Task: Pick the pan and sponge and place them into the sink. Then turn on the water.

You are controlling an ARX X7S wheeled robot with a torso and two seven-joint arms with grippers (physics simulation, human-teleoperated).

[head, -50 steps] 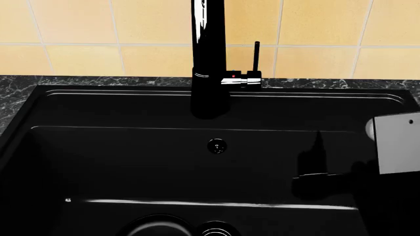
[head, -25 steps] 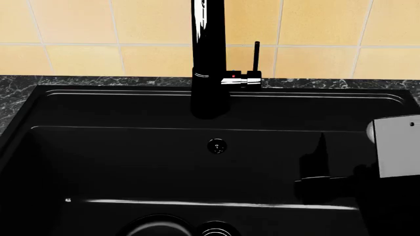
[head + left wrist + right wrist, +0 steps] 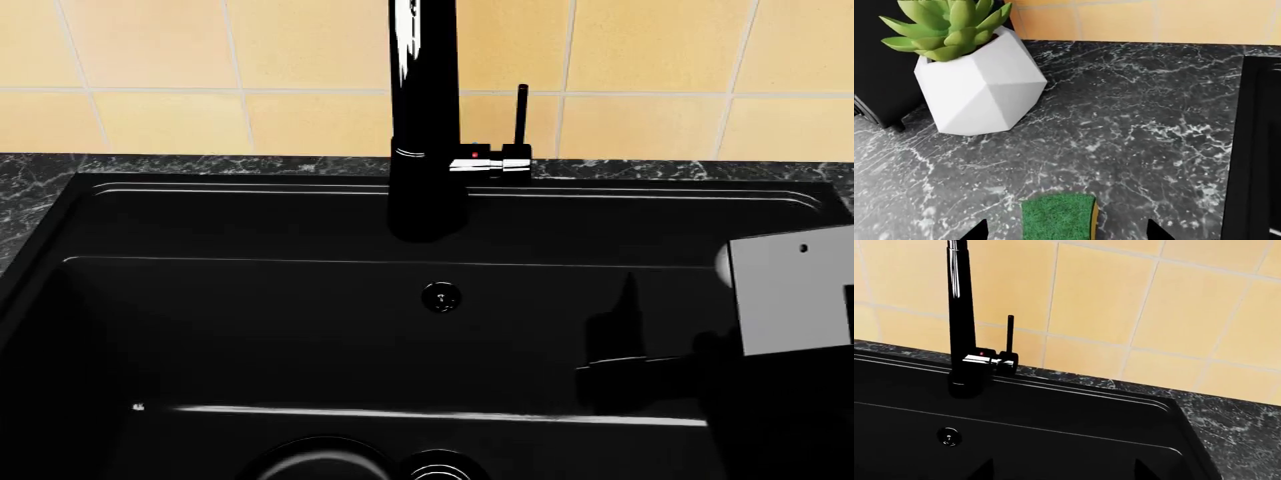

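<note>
Across most of the head view spreads the sink (image 3: 267,330), a matte black basin sunk into the dark marbled counter (image 3: 40,175) below a wall of yellow tiles (image 3: 147,60). At its back rim stands the tall glossy black faucet (image 3: 424,120), its thin lever (image 3: 522,115) upright beside it, with no stream falling from the spout. On the basin's rear wall sits a small round overflow fitting (image 3: 442,296), and at the lower edge of that view the chrome-ringed drain (image 3: 442,467) shows beside a dark curved rim that could be the pan, though I cannot tell for sure. A grey block of the right arm (image 3: 794,290) hangs over the sink's right side. The right pincer (image 3: 1062,471) shows only two dark tips spread apart with nothing between them, facing the faucet. Over on the counter beside the sink, a white faceted pot with a green succulent (image 3: 977,80) stands well apart from the sponge (image 3: 1058,216), which lies green side up between the parted tips of the left pincer (image 3: 1066,232), not gripped.
</note>
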